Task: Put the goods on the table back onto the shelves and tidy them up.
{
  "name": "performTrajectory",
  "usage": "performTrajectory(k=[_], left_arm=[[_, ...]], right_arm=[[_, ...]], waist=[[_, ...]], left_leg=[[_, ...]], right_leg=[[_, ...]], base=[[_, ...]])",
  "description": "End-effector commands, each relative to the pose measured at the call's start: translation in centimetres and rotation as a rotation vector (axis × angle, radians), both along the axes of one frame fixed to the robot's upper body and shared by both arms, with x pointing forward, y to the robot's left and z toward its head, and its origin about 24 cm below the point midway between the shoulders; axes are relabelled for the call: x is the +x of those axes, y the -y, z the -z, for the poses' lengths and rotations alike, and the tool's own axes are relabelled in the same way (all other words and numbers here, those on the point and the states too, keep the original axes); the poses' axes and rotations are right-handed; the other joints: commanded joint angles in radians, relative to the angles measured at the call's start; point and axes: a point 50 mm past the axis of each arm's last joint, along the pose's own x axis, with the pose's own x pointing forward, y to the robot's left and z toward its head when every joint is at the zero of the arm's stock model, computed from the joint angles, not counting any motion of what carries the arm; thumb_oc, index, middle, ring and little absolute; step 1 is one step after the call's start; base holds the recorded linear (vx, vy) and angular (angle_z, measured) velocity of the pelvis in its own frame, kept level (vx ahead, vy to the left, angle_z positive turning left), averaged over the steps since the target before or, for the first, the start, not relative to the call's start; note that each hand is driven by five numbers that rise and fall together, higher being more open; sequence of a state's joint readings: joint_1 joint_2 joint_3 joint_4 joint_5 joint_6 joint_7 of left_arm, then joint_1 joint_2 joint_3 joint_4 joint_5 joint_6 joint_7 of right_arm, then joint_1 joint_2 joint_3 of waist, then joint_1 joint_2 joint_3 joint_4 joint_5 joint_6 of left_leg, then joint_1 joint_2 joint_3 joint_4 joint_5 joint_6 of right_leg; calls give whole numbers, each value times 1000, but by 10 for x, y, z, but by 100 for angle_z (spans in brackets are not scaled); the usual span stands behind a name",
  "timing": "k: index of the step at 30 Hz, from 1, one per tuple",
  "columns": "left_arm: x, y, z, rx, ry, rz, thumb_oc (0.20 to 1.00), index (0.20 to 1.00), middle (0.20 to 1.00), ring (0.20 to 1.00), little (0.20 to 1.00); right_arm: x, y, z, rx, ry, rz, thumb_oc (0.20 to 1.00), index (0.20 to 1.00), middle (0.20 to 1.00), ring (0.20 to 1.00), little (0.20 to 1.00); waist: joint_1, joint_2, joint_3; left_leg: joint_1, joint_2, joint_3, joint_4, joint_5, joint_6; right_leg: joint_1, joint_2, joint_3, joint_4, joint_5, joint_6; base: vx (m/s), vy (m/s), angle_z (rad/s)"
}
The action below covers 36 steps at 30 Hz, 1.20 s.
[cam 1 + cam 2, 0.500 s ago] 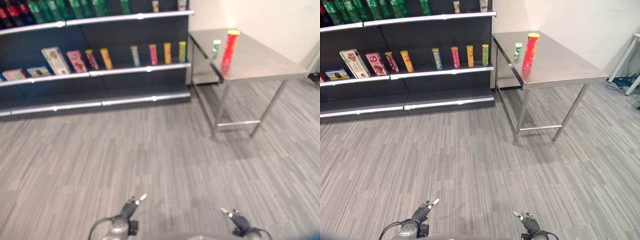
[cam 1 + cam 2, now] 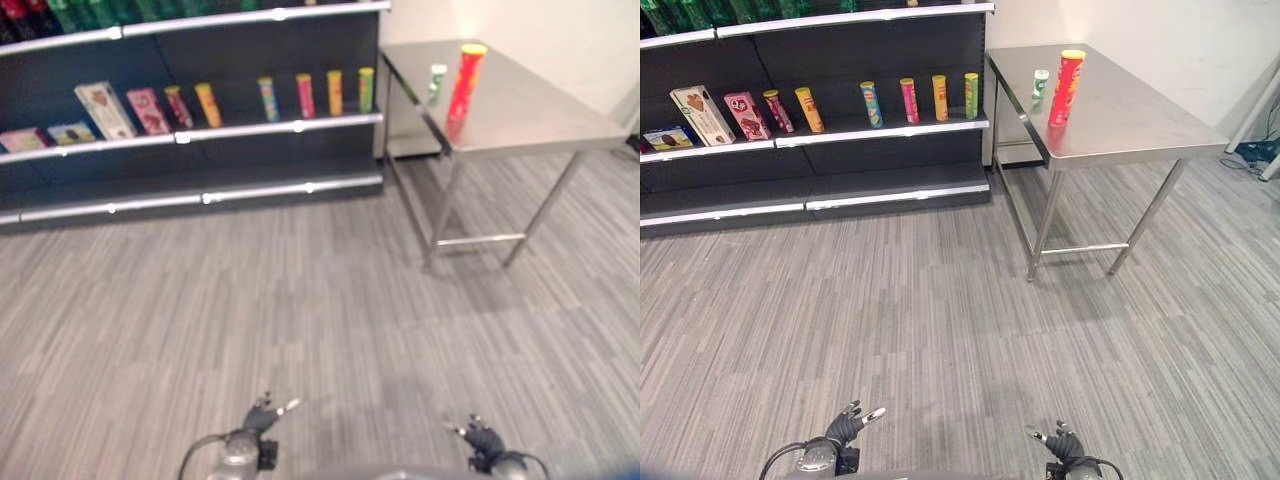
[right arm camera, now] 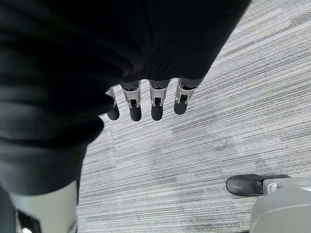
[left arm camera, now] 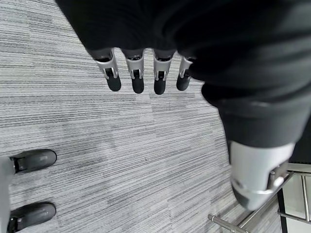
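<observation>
Two goods left on steel table [image 2: 1120,120]: tall red can [image 2: 1066,87] upright near left edge, small green-white cup [image 2: 1040,83] just beside it. Shelves [image 2: 840,130] stand left of table, can row with room. My left hand [image 2: 850,425] and right hand [image 2: 1062,442] hang low, fingers straight, empty, well apart from both. I judge approach comes first.

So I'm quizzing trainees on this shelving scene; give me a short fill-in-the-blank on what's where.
1. The tall red can stands on the ____.
2. The small green can stands on the tall can's ____ side.
3. Both the left hand and the right hand hold ____.
4. The table stands to the ____ of the shelves.

Missing words: table; left; nothing; right
</observation>
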<state>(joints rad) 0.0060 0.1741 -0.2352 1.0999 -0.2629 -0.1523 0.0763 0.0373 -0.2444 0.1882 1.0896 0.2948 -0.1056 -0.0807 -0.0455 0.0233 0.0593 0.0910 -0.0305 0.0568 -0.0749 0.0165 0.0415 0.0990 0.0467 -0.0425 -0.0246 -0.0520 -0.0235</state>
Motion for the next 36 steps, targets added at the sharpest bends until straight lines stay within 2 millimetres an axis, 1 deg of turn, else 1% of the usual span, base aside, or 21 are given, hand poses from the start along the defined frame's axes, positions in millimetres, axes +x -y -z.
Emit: performTrajectory(k=[1,4,6,10,12,15,20,23,25,26,30,36], left_arm=[[16,-7,-7,25,62,-9,1000,1000,1000,1000,1000],[15,-7,-6,26,56,-3,1000,1000,1000,1000,1000],[14,-9,-6,31,50,8,1000,1000,1000,1000,1000],[14,-9,-6,37,46,14,1000,1000,1000,1000,1000],[13,-9,-5,38,40,14,1000,1000,1000,1000,1000],[11,-9,-4,39,31,16,1000,1000,1000,1000,1000],[10,-8,-3,39,27,3,1000,1000,1000,1000,1000],[14,-8,-5,36,42,-10,1000,1000,1000,1000,1000],[20,-7,-7,32,64,-7,1000,1000,1000,1000,1000],[20,-7,-7,32,64,-6,1000,1000,1000,1000,1000],[17,-7,-6,34,52,-5,1000,1000,1000,1000,1000],[16,-11,-6,42,51,-4,1000,1000,1000,1000,1000]], right_arm=[[33,-2,-13,-45,110,-110,1000,1000,1000,1000,1000],[37,-2,-15,-58,117,-150,1000,1000,1000,1000,1000],[44,-4,-18,-71,133,-201,1000,1000,1000,1000,1000],[52,-9,-21,-66,157,-218,1000,1000,1000,1000,1000],[53,-11,-21,-59,162,-215,1000,1000,1000,1000,1000],[50,-14,-19,-48,159,-214,1000,1000,1000,1000,1000],[39,-16,-12,-42,110,-191,1000,1000,1000,1000,1000],[34,-18,-9,-22,98,-161,1000,1000,1000,1000,1000],[33,-17,-9,-13,98,-139,1000,1000,1000,1000,1000],[33,-17,-9,-13,98,-139,1000,1000,1000,1000,1000],[26,-14,-7,6,86,-91,1000,1000,1000,1000,1000],[19,-13,-4,17,61,-62,1000,1000,1000,1000,1000]], waist=[[-1,-52,-7],[3,-54,-6],[10,-57,-6],[14,-60,-2],[15,-60,-3],[13,-60,-3],[11,-59,-2],[8,-61,9],[6,-67,20],[6,-67,19],[-4,-59,1],[-12,-53,4]], left_leg=[[35,32,-64,-12,-74,-90],[34,32,-67,-12,-72,-90],[31,32,-72,-12,-70,-91],[28,30,-77,-12,-69,-92],[27,30,-78,-12,-69,-92],[29,31,-79,-12,-68,-93],[34,33,-85,-12,-71,-94],[33,35,-85,-12,-61,-94],[9,30,-77,19,-61,-96],[8,29,-77,20,-62,-96],[12,29,-66,-12,-60,-90],[-6,22,-55,-12,-66,-80]], right_leg=[[21,-72,41,-63,15,130],[22,-72,37,-63,15,130],[22,-73,33,-63,15,131],[20,-74,30,-63,16,130],[20,-74,28,-63,16,131],[22,-72,27,-63,15,128],[27,-68,28,-63,10,125],[26,-64,37,-63,9,123],[20,-68,36,-63,12,123],[19,-68,36,-63,12,123],[1,-61,41,-63,20,130],[-28,-69,60,-53,28,140]], base=[[0,0,0],[-5,1,4],[-12,-2,12],[-19,-7,9],[-6,-13,3],[0,0,0],[0,0,0],[-12,-1,0],[-45,1,2],[0,0,0],[0,0,0],[7,61,-4]])
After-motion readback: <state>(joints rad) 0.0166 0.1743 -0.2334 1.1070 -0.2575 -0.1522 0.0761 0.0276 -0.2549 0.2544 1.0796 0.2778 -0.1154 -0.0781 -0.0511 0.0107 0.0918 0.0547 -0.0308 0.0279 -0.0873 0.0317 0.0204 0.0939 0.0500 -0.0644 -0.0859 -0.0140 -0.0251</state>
